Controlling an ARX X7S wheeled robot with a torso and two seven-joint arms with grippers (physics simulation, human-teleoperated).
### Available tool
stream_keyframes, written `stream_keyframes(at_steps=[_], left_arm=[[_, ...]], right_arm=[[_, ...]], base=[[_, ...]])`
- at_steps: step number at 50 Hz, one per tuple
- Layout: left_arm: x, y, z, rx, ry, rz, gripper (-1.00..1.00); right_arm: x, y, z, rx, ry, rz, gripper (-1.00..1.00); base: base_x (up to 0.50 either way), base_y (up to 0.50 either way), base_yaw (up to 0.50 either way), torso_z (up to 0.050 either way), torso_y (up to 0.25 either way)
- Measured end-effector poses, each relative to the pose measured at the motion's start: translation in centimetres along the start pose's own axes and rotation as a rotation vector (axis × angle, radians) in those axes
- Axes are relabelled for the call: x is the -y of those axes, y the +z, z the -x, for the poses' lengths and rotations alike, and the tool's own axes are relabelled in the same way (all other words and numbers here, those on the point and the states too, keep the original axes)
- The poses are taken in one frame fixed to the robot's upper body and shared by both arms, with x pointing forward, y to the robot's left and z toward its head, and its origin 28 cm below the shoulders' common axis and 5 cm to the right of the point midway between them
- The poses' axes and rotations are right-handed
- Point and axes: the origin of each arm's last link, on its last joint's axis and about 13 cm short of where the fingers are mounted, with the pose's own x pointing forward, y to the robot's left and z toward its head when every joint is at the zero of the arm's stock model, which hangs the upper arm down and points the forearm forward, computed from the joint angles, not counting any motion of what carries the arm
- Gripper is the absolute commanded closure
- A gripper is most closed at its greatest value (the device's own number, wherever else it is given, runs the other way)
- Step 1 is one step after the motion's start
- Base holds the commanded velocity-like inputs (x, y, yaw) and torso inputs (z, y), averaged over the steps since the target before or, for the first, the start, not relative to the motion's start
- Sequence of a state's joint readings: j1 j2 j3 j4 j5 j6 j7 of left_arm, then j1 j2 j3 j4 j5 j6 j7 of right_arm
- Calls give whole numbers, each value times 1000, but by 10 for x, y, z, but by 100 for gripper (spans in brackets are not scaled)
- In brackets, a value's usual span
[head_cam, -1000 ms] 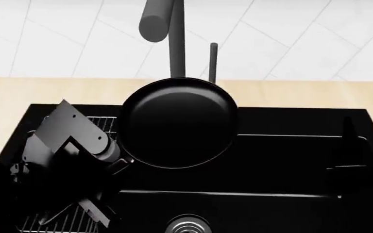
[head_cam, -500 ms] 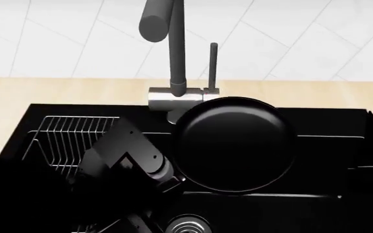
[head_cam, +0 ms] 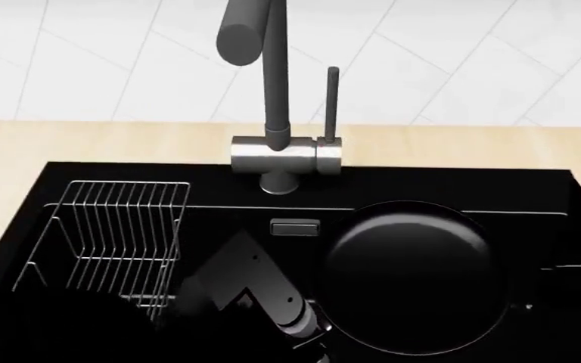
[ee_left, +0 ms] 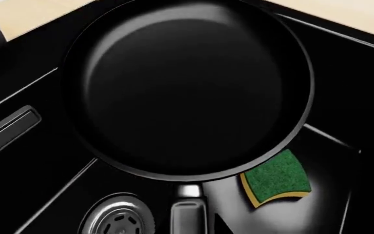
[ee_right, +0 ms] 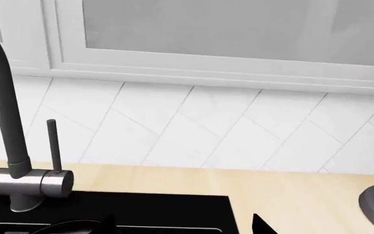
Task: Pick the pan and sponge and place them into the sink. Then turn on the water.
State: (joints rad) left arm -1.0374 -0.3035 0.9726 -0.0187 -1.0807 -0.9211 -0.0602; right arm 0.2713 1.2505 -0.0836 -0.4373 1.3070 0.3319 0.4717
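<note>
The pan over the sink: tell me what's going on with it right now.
The robot's left arm carries the pan by its handle above the black sink, at the basin's right part. In the left wrist view the sponge already lies on the sink floor, partly under the pan's edge, near the drain. The dish rack sits at the basin's left. The faucet shows no stream and its lever stands upright. The left gripper is visible.
</note>
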Motion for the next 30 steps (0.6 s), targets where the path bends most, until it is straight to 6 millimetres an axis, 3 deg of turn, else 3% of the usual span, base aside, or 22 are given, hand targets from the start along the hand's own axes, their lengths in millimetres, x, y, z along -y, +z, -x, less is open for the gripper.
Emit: stream_keyframes(at_steps=[30], left_arm=[[13,-27,-26,-36,-9,19,100]], right_arm=[[1,-4,3,2,-6,-10,-100]], base=[[0,0,0,0,1]])
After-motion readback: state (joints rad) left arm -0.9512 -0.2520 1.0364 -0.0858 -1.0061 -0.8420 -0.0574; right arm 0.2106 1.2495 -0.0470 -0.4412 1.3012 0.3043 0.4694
